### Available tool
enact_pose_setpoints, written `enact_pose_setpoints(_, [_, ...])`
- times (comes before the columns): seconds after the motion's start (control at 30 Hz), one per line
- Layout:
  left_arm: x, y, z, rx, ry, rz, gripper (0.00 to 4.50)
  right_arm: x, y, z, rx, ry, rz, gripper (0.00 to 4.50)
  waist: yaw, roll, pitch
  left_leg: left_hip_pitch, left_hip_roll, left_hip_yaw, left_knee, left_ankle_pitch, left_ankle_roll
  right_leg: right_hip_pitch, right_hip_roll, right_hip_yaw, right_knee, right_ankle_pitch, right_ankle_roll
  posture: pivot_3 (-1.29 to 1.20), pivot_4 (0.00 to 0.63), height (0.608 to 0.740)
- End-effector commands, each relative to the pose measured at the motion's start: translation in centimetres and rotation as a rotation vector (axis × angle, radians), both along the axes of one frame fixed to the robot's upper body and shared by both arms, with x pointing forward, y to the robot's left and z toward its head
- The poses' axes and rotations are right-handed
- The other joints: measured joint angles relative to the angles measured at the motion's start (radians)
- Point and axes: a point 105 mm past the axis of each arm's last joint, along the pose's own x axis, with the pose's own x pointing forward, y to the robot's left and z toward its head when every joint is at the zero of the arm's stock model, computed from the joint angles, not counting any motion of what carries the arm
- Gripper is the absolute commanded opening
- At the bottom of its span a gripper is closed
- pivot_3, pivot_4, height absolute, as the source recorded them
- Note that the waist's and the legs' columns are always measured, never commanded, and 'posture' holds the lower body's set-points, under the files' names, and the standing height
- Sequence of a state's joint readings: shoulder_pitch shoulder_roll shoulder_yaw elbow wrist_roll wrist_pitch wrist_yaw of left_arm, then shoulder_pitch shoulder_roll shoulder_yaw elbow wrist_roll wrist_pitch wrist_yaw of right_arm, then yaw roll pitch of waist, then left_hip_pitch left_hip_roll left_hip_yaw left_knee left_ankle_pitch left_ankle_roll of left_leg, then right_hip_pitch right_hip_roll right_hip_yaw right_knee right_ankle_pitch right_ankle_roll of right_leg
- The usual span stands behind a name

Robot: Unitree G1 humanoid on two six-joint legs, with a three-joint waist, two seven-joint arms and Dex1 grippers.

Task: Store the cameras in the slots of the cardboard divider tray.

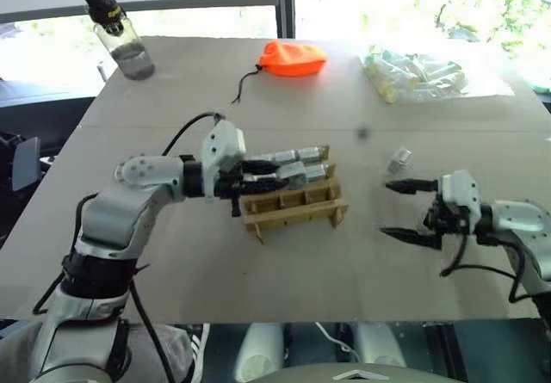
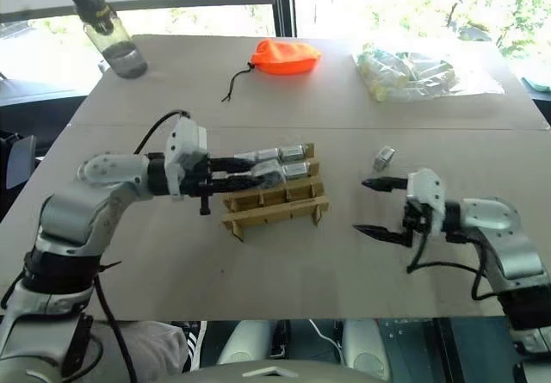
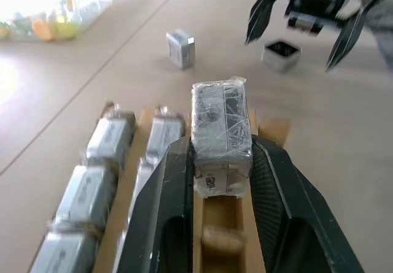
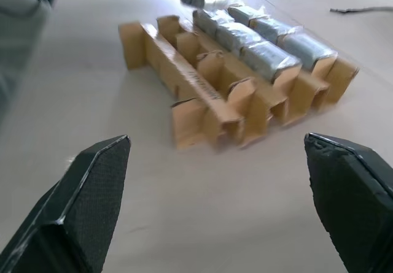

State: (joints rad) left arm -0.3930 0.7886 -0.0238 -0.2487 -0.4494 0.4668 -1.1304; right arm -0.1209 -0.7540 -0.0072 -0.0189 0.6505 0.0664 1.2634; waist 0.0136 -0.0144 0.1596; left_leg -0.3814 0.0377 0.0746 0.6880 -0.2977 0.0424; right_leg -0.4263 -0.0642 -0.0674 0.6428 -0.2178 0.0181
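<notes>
Clamping a plastic-wrapped camera (image 3: 221,135) between narrow fingers, left gripper (image 3: 222,162) hangs it over the cardboard divider tray (image 1: 293,207) w/ two far rows filled, prob. for the empty near row, while right gripper (image 1: 408,213) gapes wide, empty, near a loose camera (image 1: 399,160) on the table (image 1: 284,271).

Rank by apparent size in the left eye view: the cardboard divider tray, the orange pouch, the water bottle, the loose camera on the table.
1. cardboard divider tray
2. orange pouch and water bottle, unsure which looks larger; both lie farther away
3. loose camera
</notes>
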Motion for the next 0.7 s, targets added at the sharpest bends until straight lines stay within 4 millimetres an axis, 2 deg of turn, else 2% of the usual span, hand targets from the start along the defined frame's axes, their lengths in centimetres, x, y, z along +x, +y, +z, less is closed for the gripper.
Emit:
enact_pose_setpoints(0.03, [-0.4,1.0,0.6,0.047,-0.101,0.016,0.69,-0.8,-1.6,1.7,0.146,-0.028,0.005,4.48,0.000,0.000,0.000,0.000,0.000,0.000,0.000,0.000,0.000,0.000,0.000,0.000,0.000,0.000,0.000,0.00,0.150,0.726])
enact_pose_setpoints(0.1, [-0.4,1.7,-0.1,0.079,-0.115,0.031,0.69,-1.2,-3.1,2.0,0.229,-0.005,-0.022,4.48,0.001,0.000,0.000,0.001,0.000,0.000,0.000,0.000,0.000,0.000,0.000,0.000,0.000,0.000,0.000,0.00,0.150,0.726])
enact_pose_setpoints(0.2, [-0.1,1.8,-0.2,0.034,-0.112,0.053,0.69,-1.2,-6.0,1.1,0.242,0.020,-0.111,4.48,0.002,0.000,0.000,0.002,0.000,0.000,0.000,0.000,0.000,0.002,0.000,0.000,0.000,0.000,0.000,0.00,0.150,0.726])
enact_pose_setpoints(0.3, [0.5,1.8,-0.7,0.026,-0.111,0.068,0.69,-1.3,-9.0,-0.7,0.090,-0.044,-0.190,4.48,0.004,0.000,0.000,0.003,0.000,-0.001,0.000,0.000,0.001,0.003,0.000,-0.001,0.000,0.000,0.000,0.00,0.150,0.726])
enact_pose_setpoints(0.37, [0.8,1.9,-1.1,0.038,-0.114,0.072,0.69,-1.8,-10.2,-1.1,0.032,-0.075,-0.174,4.48,0.003,0.000,0.000,0.003,0.000,-0.001,0.000,0.000,0.001,0.004,0.000,-0.001,-0.001,0.000,0.000,0.00,0.150,0.726])
enact_pose_setpoints(0.5, [1.0,2.1,-1.3,0.040,-0.107,0.070,0.69,-1.7,-10.8,-0.1,0.032,-0.174,-0.169,4.48,-0.005,0.000,0.000,0.004,0.000,0.001,0.000,0.000,0.001,0.003,0.001,0.001,-0.001,0.000,0.000,0.00,0.150,0.726])
enact_pose_setpoints(0.7, [0.9,1.8,-1.5,0.043,-0.102,0.052,0.69,-2.0,-11.0,0.2,0.029,-0.215,-0.162,4.48,0.000,0.000,0.000,0.004,0.001,0.001,0.000,0.000,0.001,0.004,0.001,0.001,0.000,0.000,0.000,0.00,0.150,0.726])
